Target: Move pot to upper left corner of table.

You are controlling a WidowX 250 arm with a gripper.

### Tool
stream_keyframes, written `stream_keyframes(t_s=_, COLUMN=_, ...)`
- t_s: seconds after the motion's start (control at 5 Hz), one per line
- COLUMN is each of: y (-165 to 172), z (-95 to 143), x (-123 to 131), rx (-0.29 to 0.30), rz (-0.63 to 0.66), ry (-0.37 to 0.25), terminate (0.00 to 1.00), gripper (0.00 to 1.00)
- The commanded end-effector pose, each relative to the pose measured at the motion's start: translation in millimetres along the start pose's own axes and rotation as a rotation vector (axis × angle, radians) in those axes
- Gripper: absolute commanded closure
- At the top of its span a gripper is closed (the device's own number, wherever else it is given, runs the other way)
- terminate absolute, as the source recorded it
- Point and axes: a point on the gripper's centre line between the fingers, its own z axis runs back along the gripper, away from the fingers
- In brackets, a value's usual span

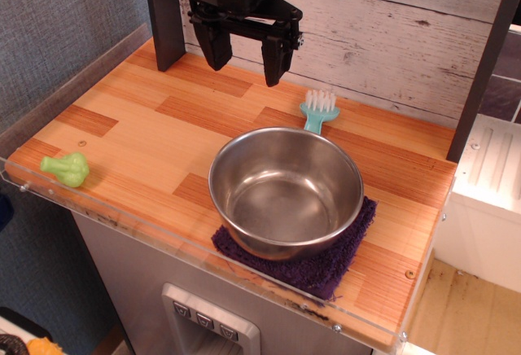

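A wood-plank table [146, 127] stands before a whitewashed board wall. The steel pot [286, 190] sits on a purple cloth [313, 267]. Behind the pot hangs the gripper [247, 55], jaws spread and empty; a teal brush [317, 111] lies just behind the pot, a green toy [67, 168] well off to its left.

Bare table [146, 127] left of pot [285, 190]; brush [317, 109] just behind rim.

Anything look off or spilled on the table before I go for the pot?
Nothing spilled or damaged. The pot sits upright and empty on the purple cloth, which lies slightly askew near the front edge.
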Motion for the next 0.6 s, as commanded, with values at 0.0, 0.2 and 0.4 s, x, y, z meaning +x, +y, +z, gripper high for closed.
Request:
stream_keyframes(t_s=0.0, y=0.0, z=0.0, x=0.0, rx=0.0, rz=0.0, ry=0.0, terminate=0.0, gripper=0.0)
stream_keyframes(t_s=0.2, y=-7.1, z=15.1, x=-19.3, rx=0.007, rz=-0.025, ry=-0.048, terminate=0.0, gripper=0.0)
stream_keyframes(t_s=0.4, y=-16.9, z=36.5, x=-27.2, rx=-0.01, rz=-0.06, ry=-0.134, terminate=0.0, gripper=0.0)
